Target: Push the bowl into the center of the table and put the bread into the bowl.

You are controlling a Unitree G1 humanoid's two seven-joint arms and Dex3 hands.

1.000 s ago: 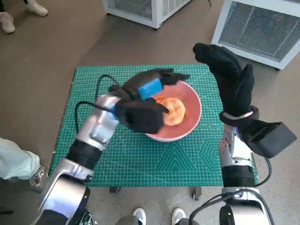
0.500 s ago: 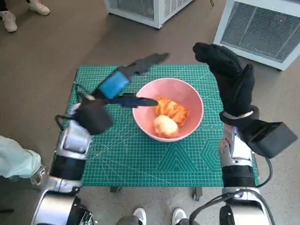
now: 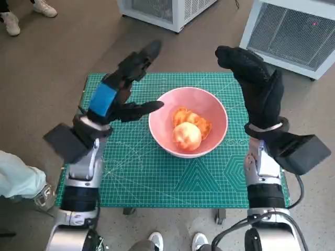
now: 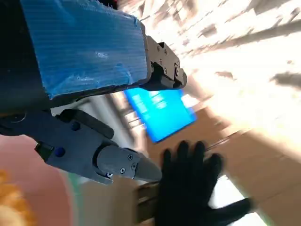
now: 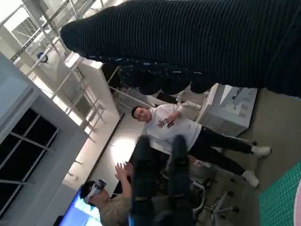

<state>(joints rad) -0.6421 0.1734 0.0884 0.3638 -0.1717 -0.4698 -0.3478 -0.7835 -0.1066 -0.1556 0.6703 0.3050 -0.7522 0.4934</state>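
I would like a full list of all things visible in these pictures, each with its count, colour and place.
bowl: 1, pink, near the middle of the mat
bread: pieces, orange and pale, inside the bowl; count unclear
mat: 1, green with a grid, covering the table
white units: 2, on the floor behind the table
shoes: 2, white, on the floor at the table's near edge
people: 2, in the right wrist view; one in white top and dark trousers, one lower with a headset
left hand: 1, black with blue tape, raised left of the bowl, holds nothing
right hand: 1, black glove, raised right of the bowl, holds nothing
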